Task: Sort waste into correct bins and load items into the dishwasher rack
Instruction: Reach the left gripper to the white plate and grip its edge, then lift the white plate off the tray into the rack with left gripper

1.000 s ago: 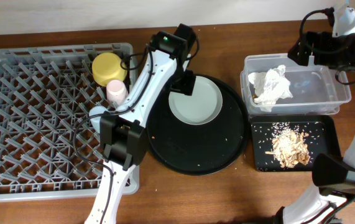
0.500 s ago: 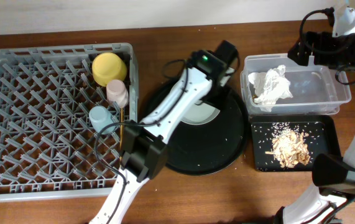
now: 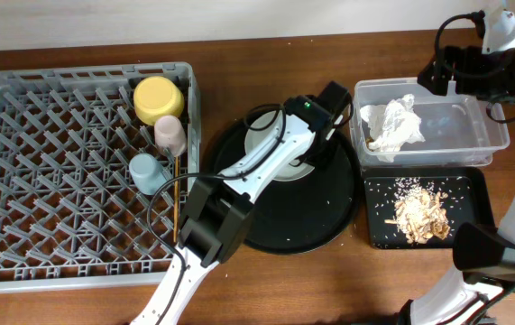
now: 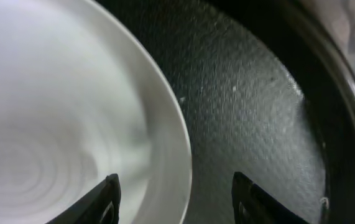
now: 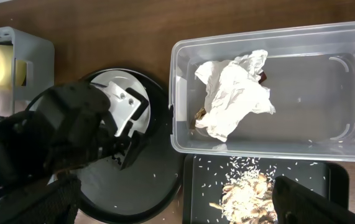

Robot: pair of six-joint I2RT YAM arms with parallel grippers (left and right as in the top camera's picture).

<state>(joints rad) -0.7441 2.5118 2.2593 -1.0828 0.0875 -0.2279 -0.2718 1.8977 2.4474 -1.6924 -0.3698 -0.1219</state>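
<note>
Left hand (image 4: 177, 196) is open. Its two dark fingers (image 4: 107, 198) sit either side of the rim of the one pale grey-green round plate (image 4: 53, 124) and have not closed on it. The plate lies flat under the hand on the single large round black tray (image 4: 252, 106), which carries a few pale crumbs.

The step in hand looks like picking up the plate, the only dish outside the rack. The next move calls for closing on the thin rim, lifting it clear of the tray and carrying it leftward to stand between pegs.

To the hand's left sits one large square grey plastic dishwasher rack (image 3: 68, 72). Along its side nearest the hand it holds one yellow bowl (image 3: 158, 99), one small pink cup (image 3: 170, 134), one small light-blue cup (image 3: 146, 171) and one pair of thin wooden chopsticks (image 3: 179, 194).

To the hand's right are two bins. One is a clear plastic rectangular tub (image 3: 478, 122) with one crumpled white paper napkin (image 3: 392, 122) inside. The other, nearer the robot, is a shallow black rectangular tray (image 3: 473, 194) with one heap of beige crumbly food scraps (image 3: 419, 215).

The right hand (image 5: 168, 202) hangs above the tub, fingers wide apart, holding nothing. Everything rests on a brown wooden bench (image 3: 374, 280).
</note>
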